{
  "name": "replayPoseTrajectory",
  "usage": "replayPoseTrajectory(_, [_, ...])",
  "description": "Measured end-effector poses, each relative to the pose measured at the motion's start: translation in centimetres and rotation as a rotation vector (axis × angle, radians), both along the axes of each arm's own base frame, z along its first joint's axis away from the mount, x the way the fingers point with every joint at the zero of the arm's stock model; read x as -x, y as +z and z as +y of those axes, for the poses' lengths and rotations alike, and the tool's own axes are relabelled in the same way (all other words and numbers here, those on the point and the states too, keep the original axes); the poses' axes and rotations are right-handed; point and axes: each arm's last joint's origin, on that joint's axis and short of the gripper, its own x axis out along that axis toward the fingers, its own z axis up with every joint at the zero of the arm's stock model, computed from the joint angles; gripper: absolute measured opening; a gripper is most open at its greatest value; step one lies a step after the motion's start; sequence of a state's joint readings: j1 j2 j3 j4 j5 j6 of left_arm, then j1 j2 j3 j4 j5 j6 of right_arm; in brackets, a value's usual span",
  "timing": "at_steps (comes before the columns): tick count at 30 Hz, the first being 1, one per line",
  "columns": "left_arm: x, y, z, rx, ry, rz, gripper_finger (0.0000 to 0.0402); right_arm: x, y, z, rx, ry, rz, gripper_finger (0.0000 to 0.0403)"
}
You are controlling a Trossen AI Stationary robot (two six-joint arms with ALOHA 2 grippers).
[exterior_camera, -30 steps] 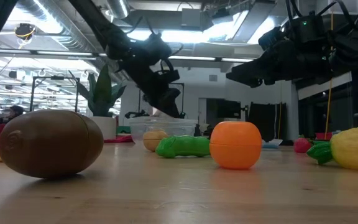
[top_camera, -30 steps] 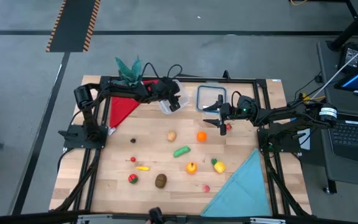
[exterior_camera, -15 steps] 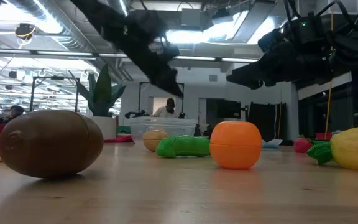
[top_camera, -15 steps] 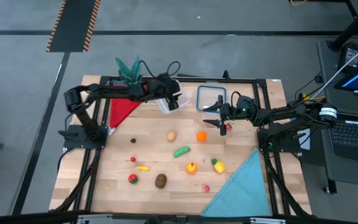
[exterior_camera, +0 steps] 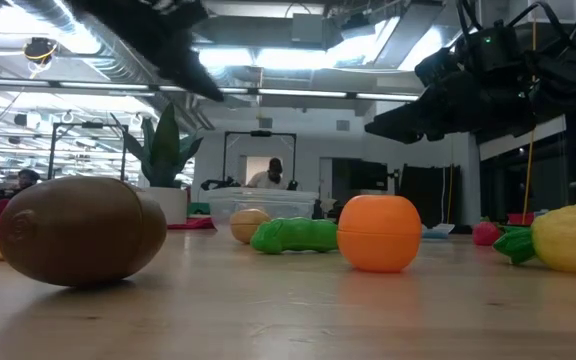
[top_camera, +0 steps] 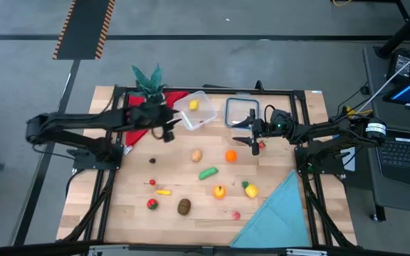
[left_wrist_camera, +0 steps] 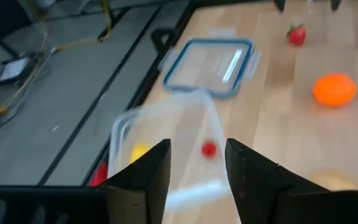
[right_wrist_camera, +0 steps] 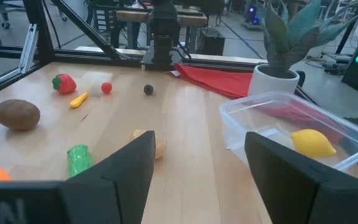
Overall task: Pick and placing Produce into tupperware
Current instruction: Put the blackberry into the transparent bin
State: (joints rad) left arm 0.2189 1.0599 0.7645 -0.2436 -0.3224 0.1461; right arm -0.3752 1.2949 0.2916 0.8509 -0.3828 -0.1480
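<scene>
— Since a second ago we see the left arm pulled back from the tupperware (top_camera: 203,119), and the left gripper (top_camera: 166,133) now hangs over the edge of the red cloth (top_camera: 139,126), just beside the box. How do its fingers stand?

— We see them parted, with nothing between them. The right gripper (top_camera: 255,140) is likewise spread and empty, above a red strawberry (top_camera: 262,146) near the one lid (top_camera: 228,112).

— And the tupperware?

— It sits at the far edge of the table (top_camera: 276,163), between the red cloth and the lid. We count two pieces in it: a yellow lemon (top_camera: 193,105) and a small red piece (left_wrist_camera: 209,149).

— Loose produce?

— We count twelve on the wood, strawberry included; also two cloths, red and a blue cloth (top_camera: 280,213), and one plant (top_camera: 146,77)
</scene>
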Motion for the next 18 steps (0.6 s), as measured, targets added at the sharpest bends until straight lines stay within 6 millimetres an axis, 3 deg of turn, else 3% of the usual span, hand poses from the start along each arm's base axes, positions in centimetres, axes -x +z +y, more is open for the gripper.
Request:
replayPoseTrajectory(9, [5.4, -1.4, -3.5, 0.201, 0.0, 0.072, 0.0141, 0.0, 0.2, 0.0, 0.027, 0.004, -0.02, 0.025])
replayPoseTrajectory(18, [6.0, -1.6, -4.7, 0.292, -0.004, 0.024, 0.0153, 0.0, 0.3, 0.0, -0.001, 0.0, -0.026, 0.025])
